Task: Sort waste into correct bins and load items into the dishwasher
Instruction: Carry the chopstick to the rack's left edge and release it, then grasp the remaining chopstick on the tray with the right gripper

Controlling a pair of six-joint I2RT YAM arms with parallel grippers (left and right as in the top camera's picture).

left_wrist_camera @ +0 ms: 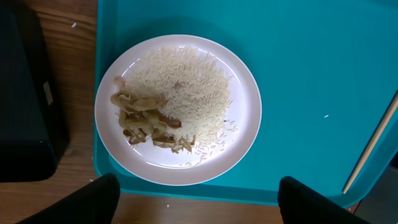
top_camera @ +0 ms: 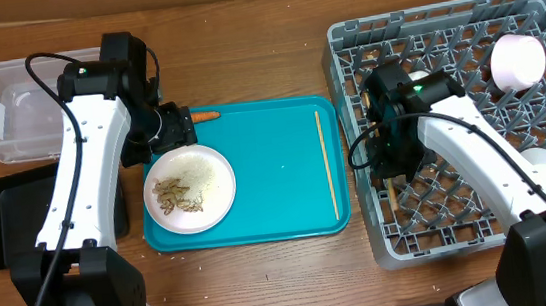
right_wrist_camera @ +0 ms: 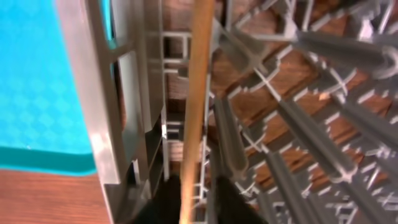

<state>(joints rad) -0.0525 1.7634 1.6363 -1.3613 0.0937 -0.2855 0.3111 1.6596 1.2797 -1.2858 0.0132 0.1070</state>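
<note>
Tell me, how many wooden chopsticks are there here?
2. One pale wooden chopstick lies on the teal plastic tray; a second chopstick is loose between the right gripper's fingers inside the square grey plastic dish rack. More could hide under the arms.

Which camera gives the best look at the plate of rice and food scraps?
The left wrist view: the plate looks large, with rice grains and beige scraps plainly visible. Overhead shows it whole but small, on the teal tray. The right wrist view misses it, showing the rack and a chopstick.
</note>
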